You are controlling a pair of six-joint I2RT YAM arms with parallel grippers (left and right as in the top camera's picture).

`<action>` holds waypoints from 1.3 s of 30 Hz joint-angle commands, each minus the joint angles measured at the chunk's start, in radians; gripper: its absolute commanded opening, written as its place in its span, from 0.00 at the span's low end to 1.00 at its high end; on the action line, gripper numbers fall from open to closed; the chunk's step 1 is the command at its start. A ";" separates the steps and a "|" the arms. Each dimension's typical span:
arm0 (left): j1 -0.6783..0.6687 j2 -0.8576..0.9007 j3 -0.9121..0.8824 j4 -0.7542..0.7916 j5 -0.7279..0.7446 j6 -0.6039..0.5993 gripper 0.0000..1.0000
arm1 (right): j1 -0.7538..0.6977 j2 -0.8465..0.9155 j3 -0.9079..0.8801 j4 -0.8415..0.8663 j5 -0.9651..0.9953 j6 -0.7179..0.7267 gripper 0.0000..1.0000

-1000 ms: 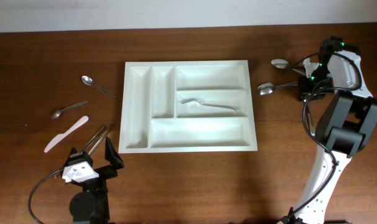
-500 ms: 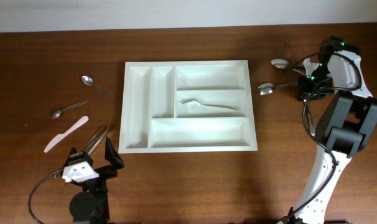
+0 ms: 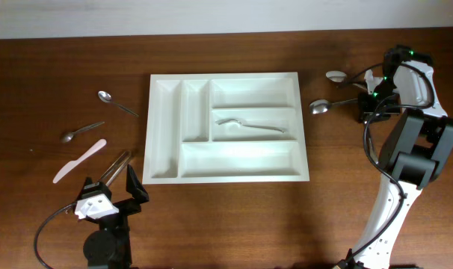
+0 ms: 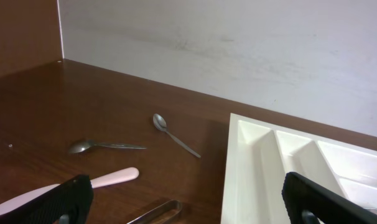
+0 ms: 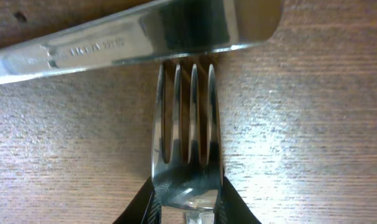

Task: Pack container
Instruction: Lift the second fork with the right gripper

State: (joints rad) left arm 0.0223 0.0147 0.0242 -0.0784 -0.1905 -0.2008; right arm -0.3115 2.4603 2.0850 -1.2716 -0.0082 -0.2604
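At bench centre sits the white tray, long side running L-R, w/ one pale utensil lying in the middle wide compartment. Off to its right, apart from the rim, I've got the right tool pinched nearly closed on the neck of a fork. The tines lie flat over the wood, tips reaching a steel handle that crosses them; can't tell if they touch. Two spoon bowls lie just beside that tool. Left tool is spread fully wide, nothing in it, at the front-left. Near it are tongs, a pale pink knife, a small spoon and a far spoon.
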 commanded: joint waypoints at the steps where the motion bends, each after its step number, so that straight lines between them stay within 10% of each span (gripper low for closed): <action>1: 0.006 -0.008 -0.009 0.002 0.011 0.013 0.99 | 0.003 0.059 -0.018 -0.011 0.000 0.016 0.04; 39: 0.006 -0.008 -0.009 0.002 0.011 0.013 0.99 | 0.165 -0.008 0.511 -0.278 -0.120 0.006 0.04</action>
State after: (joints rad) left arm 0.0223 0.0147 0.0242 -0.0784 -0.1905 -0.2008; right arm -0.1932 2.4825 2.5294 -1.5368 -0.0982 -0.2409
